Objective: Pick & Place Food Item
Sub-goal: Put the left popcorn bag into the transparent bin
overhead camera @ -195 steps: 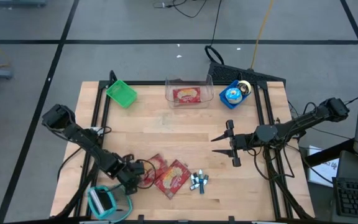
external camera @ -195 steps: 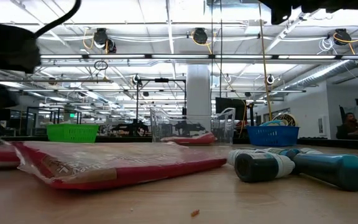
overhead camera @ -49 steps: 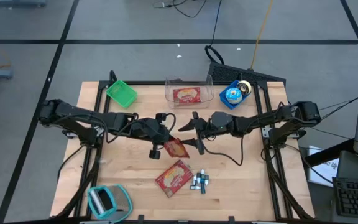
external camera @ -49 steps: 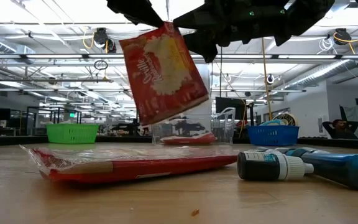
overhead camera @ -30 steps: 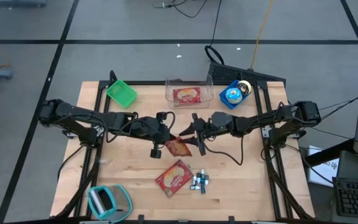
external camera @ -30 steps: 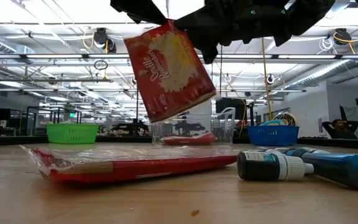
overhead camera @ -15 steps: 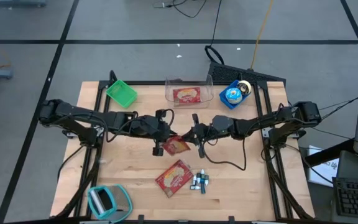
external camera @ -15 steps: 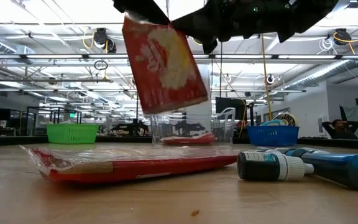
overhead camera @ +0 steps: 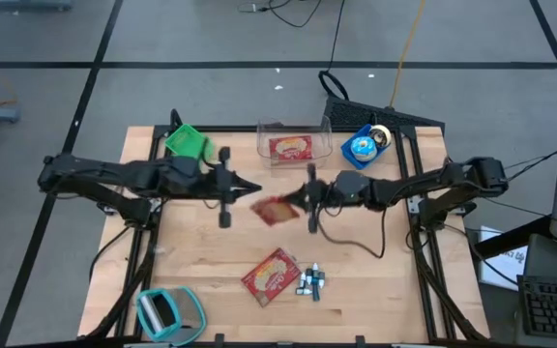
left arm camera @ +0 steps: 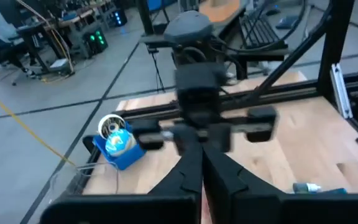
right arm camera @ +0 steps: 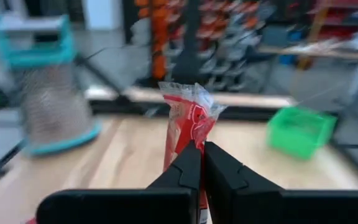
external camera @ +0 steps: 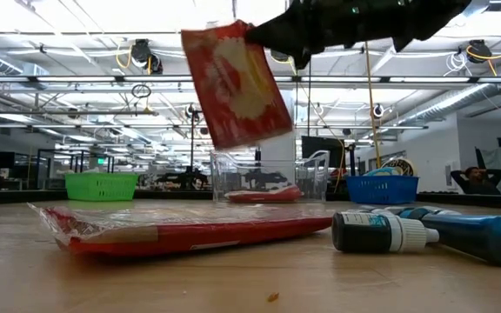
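A red food packet [overhead camera: 274, 210] hangs in the air over the middle of the table, with my right gripper [overhead camera: 301, 201] shut on it. In the low view the red food packet [external camera: 237, 83] shows high above the wood. My left gripper [overhead camera: 249, 188] stands a little to the packet's left, shut and empty; in its own wrist view my left gripper [left arm camera: 201, 165] has nothing between its fingers. A second red packet [overhead camera: 269, 275] lies flat on the table near the front. A clear bin [overhead camera: 293, 129] at the far edge holds another packet. My right gripper pinches the packet between its two fingers at the edge nearest it [right arm camera: 190, 138], near the upper corner [external camera: 252, 33]. The fingers come level from the table's right. The packet stands on edge beyond the fingertips and hangs tilted, clear of the table.
A green basket [overhead camera: 190, 143] and a blue basket [overhead camera: 364, 147] flank the clear bin at the far edge. Several small bottles [overhead camera: 309, 282] lie beside the flat packet. A teal holder [overhead camera: 167, 311] stands at the near left corner.
My left gripper has let go of the packet and drawn back toward the table's left edge, rising. My right gripper has taken hold of the packet, which now hangs from it alone and has shifted slightly toward the far edge.
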{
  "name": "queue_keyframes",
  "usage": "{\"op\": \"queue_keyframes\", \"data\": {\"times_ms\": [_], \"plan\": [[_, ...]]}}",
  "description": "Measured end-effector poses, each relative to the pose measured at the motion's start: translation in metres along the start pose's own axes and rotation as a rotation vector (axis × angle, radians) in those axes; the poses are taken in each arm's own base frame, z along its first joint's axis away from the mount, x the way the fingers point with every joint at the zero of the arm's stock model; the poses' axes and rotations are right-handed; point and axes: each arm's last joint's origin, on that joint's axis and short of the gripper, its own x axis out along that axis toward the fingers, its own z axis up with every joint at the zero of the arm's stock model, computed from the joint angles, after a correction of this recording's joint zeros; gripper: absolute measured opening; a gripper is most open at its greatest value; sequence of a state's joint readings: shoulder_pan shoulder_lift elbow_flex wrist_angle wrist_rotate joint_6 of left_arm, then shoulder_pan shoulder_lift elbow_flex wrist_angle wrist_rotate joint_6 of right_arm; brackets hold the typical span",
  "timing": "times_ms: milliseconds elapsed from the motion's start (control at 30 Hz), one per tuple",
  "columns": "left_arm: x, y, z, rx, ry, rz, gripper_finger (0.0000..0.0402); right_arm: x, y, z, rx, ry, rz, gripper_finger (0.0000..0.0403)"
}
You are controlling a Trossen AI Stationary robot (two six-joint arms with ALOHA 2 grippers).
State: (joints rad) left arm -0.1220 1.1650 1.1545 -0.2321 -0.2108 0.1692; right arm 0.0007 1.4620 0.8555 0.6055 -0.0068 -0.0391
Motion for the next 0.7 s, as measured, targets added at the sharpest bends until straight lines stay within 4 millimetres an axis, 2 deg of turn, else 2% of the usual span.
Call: {"op": "queue_keyframes", "data": {"times_ms": [100,167,433,700], "plan": [[-0.014,0.003,0.002,0.007,-0.016,-0.007,0.0002,-0.009,-0.017,0.010,0.000,-0.026,-0.064,0.0000],[-0.020,0.002,-0.005,0.013,-0.025,-0.046,0.0006,-0.014,-0.030,0.016,-0.017,-0.051,-0.111,0.0000],[-0.026,0.001,-0.053,-0.024,-0.102,-0.035,0.0018,-0.031,-0.097,0.015,-0.085,-0.019,-0.406,0.0000],[-0.031,0.004,-0.079,-0.053,-0.161,0.011,0.0003,-0.045,-0.148,0.020,-0.141,0.170,-0.537,0.0000]]}}
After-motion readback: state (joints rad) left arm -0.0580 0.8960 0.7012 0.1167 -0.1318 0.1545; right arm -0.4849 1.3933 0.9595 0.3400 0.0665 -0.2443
